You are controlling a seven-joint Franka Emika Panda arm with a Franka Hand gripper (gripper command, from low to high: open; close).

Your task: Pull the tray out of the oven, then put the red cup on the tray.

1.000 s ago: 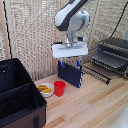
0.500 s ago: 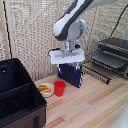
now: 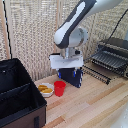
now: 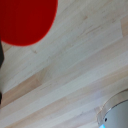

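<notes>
While above the table, gripper [image 3: 68, 73] just beside red cup [image 3: 59, 88].

The red cup [image 3: 59, 88] stands upright well apart from the oven [image 3: 114, 54], whose tray [image 3: 100, 73] juts out.

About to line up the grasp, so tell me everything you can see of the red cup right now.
The red cup is small, plain, bright red and handleless, tapering slightly toward its base. It stands upright with its mouth open on the light wooden table, just to the exterior view's right of the white bowl holding yellow food, close to it, perhaps touching. The dark blue board stands behind it. Nothing grips it. The wrist view shows it as a blurred red mass.
</notes>
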